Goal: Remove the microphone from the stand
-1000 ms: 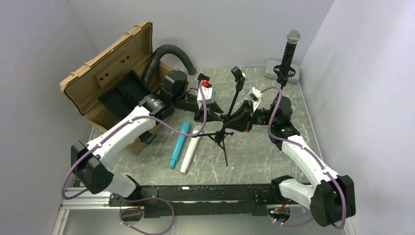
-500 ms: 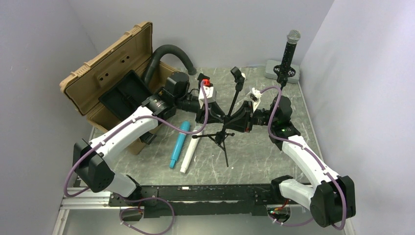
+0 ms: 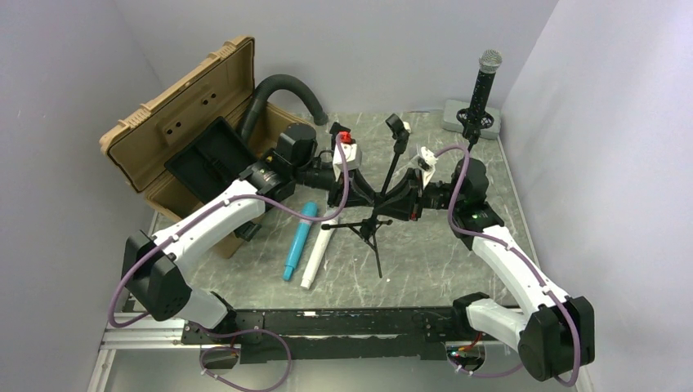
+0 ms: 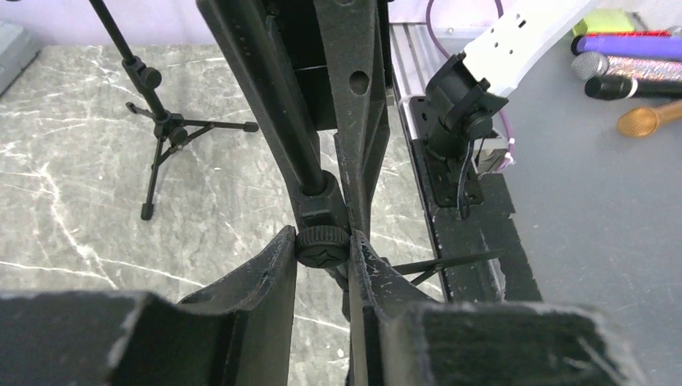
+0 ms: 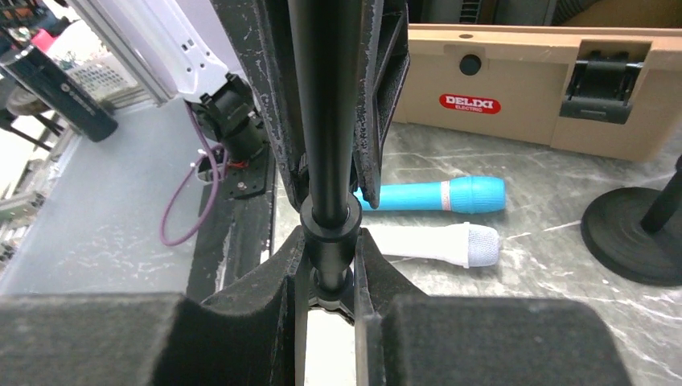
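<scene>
One microphone (image 3: 484, 86) beyond right end effector (image 3: 391, 202)

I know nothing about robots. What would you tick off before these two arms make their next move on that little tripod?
1. Right jaws clamped on the pole of the tripod stand: ok.
2. Left jaws firmly shut on its knob: cannot tell; they flank it closely.
3. That stand carries a microphone: not ok; its top clip looks empty.
4. Black microphone upright in the far stand, untouched: ok.
5. Tripod leg clear of the white microphone: cannot tell.
</scene>
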Available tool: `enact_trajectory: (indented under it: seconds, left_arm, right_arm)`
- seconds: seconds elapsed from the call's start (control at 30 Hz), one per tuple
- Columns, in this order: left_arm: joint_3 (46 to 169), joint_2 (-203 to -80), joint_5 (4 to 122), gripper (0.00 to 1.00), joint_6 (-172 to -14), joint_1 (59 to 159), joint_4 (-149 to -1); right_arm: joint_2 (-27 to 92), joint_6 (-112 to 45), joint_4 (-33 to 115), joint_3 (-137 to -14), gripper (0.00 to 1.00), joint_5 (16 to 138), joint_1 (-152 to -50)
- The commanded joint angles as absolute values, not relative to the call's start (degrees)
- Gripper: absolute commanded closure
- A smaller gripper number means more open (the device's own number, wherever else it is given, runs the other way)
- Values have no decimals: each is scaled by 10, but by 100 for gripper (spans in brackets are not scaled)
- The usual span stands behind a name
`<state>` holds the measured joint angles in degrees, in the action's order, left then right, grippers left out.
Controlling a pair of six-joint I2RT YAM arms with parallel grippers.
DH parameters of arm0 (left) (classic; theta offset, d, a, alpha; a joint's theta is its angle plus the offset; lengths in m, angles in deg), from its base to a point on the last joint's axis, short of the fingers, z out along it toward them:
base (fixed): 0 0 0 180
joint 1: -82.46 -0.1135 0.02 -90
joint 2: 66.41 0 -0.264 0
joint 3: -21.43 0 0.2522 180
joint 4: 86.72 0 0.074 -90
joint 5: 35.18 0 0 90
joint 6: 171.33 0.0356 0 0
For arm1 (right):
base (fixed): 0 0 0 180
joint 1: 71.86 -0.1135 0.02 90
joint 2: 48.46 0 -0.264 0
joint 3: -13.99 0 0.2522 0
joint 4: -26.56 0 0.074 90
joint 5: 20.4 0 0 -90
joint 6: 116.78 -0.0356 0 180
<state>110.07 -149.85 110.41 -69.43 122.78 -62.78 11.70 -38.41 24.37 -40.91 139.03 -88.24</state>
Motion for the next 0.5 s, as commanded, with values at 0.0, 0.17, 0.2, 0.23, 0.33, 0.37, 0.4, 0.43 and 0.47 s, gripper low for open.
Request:
enact_trajectory:
  seconds: [0.0, 0.17, 0.2, 0.23, 0.33, 0.37, 0.4, 0.43, 0.47]
  left_arm:
    - [1087, -1498, 1137, 100, -784, 1231, -691]
    - [1055, -1498, 1163, 100, -941, 1231, -765]
    - [1050, -1500, 1169, 100, -971, 1229, -777]
    - [1046, -1503, 1175, 100, -1007, 1227, -795]
    - [1012, -1512, 1202, 100, -1175, 1218, -928]
    - [1000, -1515, 1205, 100, -1230, 1215, -983]
    - [990, -1516, 1208, 100, -1274, 1212, -1025]
    - [987, -1518, 1208, 100, -1299, 1210, -1049]
    - [988, -1517, 1206, 97, -1308, 1208, -1055]
  right_arm:
    - [98, -281, 296, -462, 100, 1366, -883]
    - [94, -159, 408, -499, 100, 1325, -884]
    - [94, -148, 420, -503, 100, 1320, -884]
    - [95, -142, 426, -506, 100, 1318, -884]
    - [96, -128, 445, -519, 100, 1311, -884]
    - [97, -123, 453, -524, 100, 1310, -883]
    - [97, -118, 460, -528, 100, 1307, -884]
    - [98, -114, 466, -531, 100, 1305, -883]
    - [98, -111, 470, -533, 100, 1303, -884]
